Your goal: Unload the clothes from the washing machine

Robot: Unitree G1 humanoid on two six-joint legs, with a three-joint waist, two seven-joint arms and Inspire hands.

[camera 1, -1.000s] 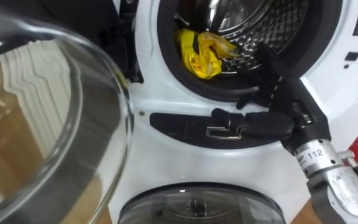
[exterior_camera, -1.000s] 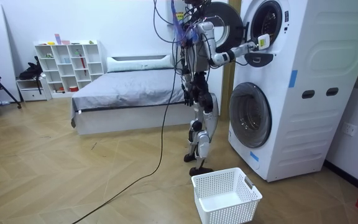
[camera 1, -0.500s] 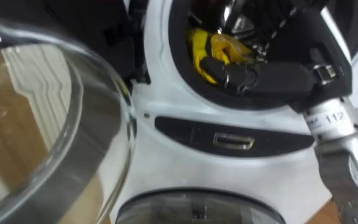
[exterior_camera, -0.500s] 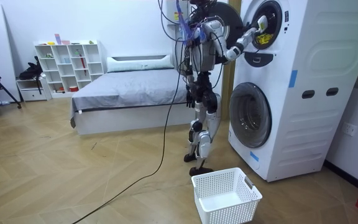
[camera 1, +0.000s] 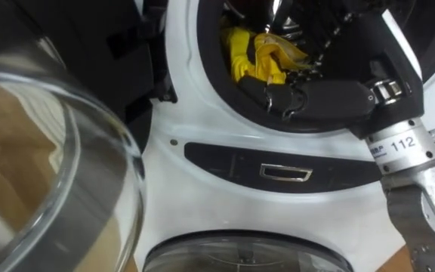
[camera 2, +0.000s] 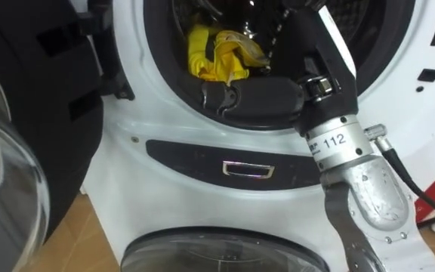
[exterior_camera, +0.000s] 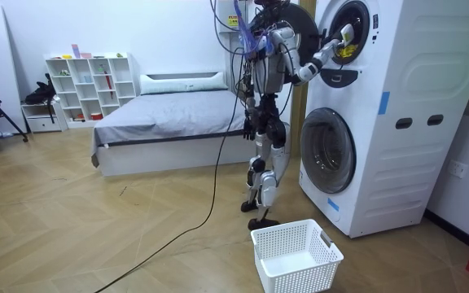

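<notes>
A crumpled yellow cloth (camera 1: 259, 57) lies at the lower front of the upper washing machine's drum (camera 2: 338, 19), just inside the round opening. My right hand (camera 1: 323, 98) reaches in over the black door seal from the right. Its fingers (camera 2: 217, 94) are open, with one at the cloth's lower edge. In the room view I stand upright facing the stacked machines, with my right hand (exterior_camera: 326, 57) raised to the upper opening beside the yellow cloth (exterior_camera: 345, 50).
The upper machine's glass door (camera 1: 51, 166) hangs open at my left, close to the camera. The lower machine's round door (camera 1: 240, 257) is below. A white laundry basket (exterior_camera: 295, 256) sits on the floor by my feet, and a bed (exterior_camera: 169, 122) stands behind me.
A second ago my right hand hung below the opening with its fingers fairly straight. It has since risen into the drum's mouth and kept its fingers open at the yellow cloth.
</notes>
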